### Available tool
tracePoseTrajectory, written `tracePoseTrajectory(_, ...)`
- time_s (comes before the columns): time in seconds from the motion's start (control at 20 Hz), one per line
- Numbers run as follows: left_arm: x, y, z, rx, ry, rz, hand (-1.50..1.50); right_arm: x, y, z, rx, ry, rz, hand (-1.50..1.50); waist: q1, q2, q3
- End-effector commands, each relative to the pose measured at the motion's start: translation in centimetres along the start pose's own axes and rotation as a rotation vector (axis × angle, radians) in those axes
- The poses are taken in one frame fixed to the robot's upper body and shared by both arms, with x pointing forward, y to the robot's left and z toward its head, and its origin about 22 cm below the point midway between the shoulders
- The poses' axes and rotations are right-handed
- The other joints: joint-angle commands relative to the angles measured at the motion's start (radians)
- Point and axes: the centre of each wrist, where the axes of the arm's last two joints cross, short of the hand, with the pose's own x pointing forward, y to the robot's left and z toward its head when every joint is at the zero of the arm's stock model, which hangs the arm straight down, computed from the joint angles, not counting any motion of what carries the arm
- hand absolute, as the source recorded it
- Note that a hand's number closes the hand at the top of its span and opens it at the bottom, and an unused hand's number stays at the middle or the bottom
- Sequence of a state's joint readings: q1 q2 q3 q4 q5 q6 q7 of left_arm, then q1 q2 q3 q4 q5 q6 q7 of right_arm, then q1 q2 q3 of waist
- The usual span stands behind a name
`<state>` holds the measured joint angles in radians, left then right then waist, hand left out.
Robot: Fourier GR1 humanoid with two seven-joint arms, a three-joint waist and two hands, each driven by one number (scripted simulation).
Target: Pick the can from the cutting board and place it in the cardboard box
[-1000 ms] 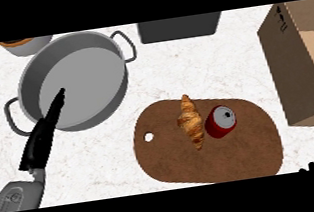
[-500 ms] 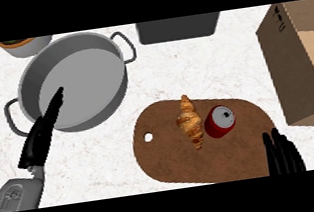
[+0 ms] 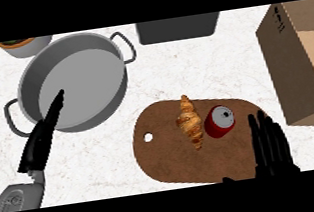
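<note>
Right hand (image 3: 272, 146): enters at the lower right edge, fingers straight and held together, pointing up the view; open, with hold of nothing; it lies over the right end of the cutting board (image 3: 174, 162).

Can (image 3: 220, 121): red with a silver end, standing on the cutting board just left of the right hand's fingertips (image 3: 254, 120); a narrow strip of board shows between them, so no contact is seen.

Croissant (image 3: 189, 122): on the same board, immediately left of the can, lengthwise up the view; whether the two touch cannot be told.

Cardboard box (image 3: 288, 59): open, at the right edge of the counter (image 3: 207, 65), beyond the board's right end and apart from the can.

Left hand (image 3: 39, 140): at the lower left, fingers straight, slanting up and to the right, tips over the near rim of the grey pan (image 3: 72, 64); open, grasping nothing.

Dark container (image 3: 179, 27): at the top centre; a bowl (image 3: 25, 45) shows at the top left, beside the pan.
</note>
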<state>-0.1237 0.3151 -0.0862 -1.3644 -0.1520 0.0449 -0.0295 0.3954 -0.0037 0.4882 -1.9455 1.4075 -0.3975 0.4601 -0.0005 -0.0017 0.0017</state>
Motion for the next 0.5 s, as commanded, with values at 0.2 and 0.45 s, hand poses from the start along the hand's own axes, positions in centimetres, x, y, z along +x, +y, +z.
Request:
tracePoseTrajectory(0.2,0.4,-0.3,-1.8,-0.007,0.021,0.015,0.00,-0.1,-0.4,-1.5,0.024,0.006,0.004,-1.50,-0.004,0.001,-0.002)
tracePoseTrajectory(0.45,0.3,-0.8,0.1,0.003,0.014,0.005,0.00,-0.7,1.9,-4.7,0.016,0.041,0.027,-1.50,0.001,0.001,-0.002)
